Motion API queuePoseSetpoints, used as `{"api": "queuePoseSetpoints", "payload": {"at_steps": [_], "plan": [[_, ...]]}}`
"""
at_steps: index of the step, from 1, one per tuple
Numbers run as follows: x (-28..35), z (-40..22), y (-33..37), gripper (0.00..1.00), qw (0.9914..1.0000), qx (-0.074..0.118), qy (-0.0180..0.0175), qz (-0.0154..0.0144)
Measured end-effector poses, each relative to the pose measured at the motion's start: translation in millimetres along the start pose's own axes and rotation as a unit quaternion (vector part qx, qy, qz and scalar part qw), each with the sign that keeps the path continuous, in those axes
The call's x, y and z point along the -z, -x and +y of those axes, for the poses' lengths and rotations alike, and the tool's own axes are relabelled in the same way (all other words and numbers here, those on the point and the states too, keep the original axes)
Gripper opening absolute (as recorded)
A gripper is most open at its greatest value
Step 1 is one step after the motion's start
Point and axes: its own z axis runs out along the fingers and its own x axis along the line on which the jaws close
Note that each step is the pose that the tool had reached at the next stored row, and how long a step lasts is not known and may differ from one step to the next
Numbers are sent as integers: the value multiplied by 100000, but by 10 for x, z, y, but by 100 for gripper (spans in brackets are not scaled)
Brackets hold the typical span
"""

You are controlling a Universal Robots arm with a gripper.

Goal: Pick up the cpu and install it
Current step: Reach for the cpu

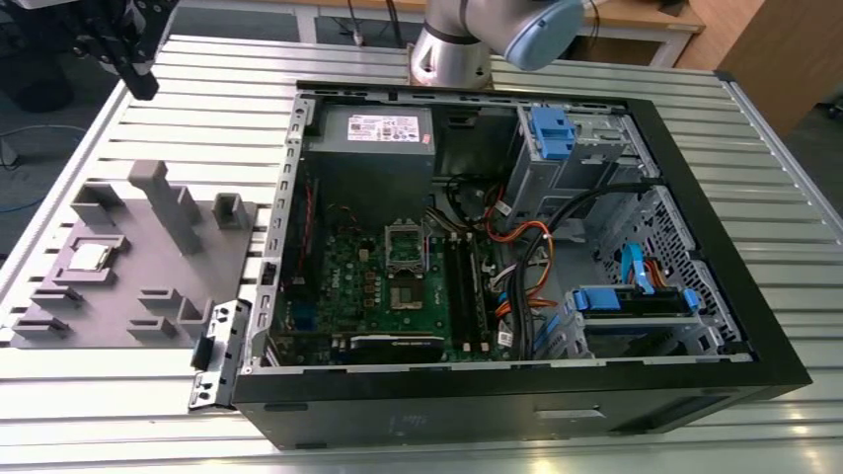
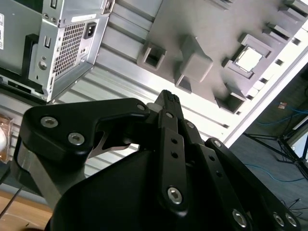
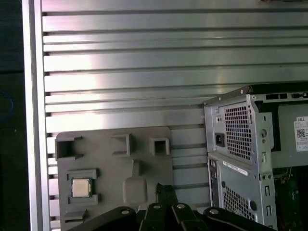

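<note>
The cpu (image 1: pixel 89 257), a small silvery square chip, lies in a square nest of the grey fixture plate (image 1: pixel 145 281) at the exterior view's left. Both wrist views show the cpu (image 2: pixel 249 58) (image 3: pixel 81 187) from high above, still seated in its nest. My black gripper (image 1: pixel 137 81) hangs well above the table's far left corner, away from the plate, with its fingers (image 2: pixel 168 100) together and nothing between them. The gripper's tip (image 3: pixel 163 188) points down toward the plate. The open processor socket (image 1: pixel 405 249) sits on the green motherboard inside the computer case (image 1: pixel 737 247).
The open black computer case fills the middle and right of the slatted aluminium table (image 1: pixel 197 109). Its grey power supply (image 1: pixel 375 128), cables (image 1: pixel 520 257) and blue drive brackets (image 1: pixel 633 301) crowd the inside. Upright posts (image 1: pixel 165 202) rise from the fixture plate.
</note>
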Motion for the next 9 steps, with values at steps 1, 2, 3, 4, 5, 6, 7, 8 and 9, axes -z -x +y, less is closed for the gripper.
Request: {"api": "queuePoseSetpoints", "payload": {"at_steps": [1, 2, 3, 4, 5, 6, 7, 8, 9], "plan": [[1, -2, -27, 11, 100000, 1, -2, -12], [2, -4, -46, 11, 100000, 4, -1, -18], [4, -4, -60, 11, 100000, 1, -5, -17], [4, -5, -69, 11, 100000, 1, -2, -19], [4, -6, -75, 11, 100000, -1, 0, -24], [4, -6, -80, 11, 100000, 4, -1, -22], [5, -7, -85, 11, 100000, 3, 0, -24], [5, -7, -87, 11, 100000, 4, -1, -21], [5, -6, -89, 11, 100000, 3, 0, -22]]}}
